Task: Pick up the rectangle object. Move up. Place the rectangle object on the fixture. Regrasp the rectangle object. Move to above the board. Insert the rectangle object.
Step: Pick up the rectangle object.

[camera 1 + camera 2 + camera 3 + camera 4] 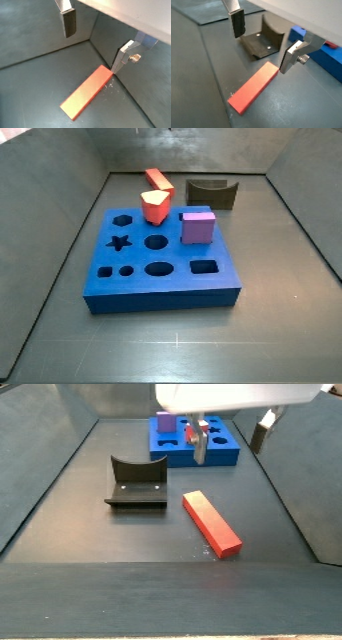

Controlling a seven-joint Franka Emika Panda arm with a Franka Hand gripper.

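On the dark grey floor, rectangle object lies flat on a long face, untouched, between the fixture and the right-hand wall in that side view. It's near the fixture but not touching. In a side view from the far end, rectangle object shows behind the board, beside the fixture.

Gripper hangs over the block's middle, jaws wide apart, nothing between them. In a wrist view one finger sits just at the block's end; I can't tell whether it touches. Other finger is well clear. Same spread in the other wrist shot: gripper, block, fixture just beyond it.

Board is blue, thick, with star, round, hexagon and square cut-outs. Purple cube and a short red-orange prism stand in it.

Floor is matte dark grey, lightly scuffed, with seam lines. Plain grey walls rise on all visible sides, so the whole space reads as a shallow bin.
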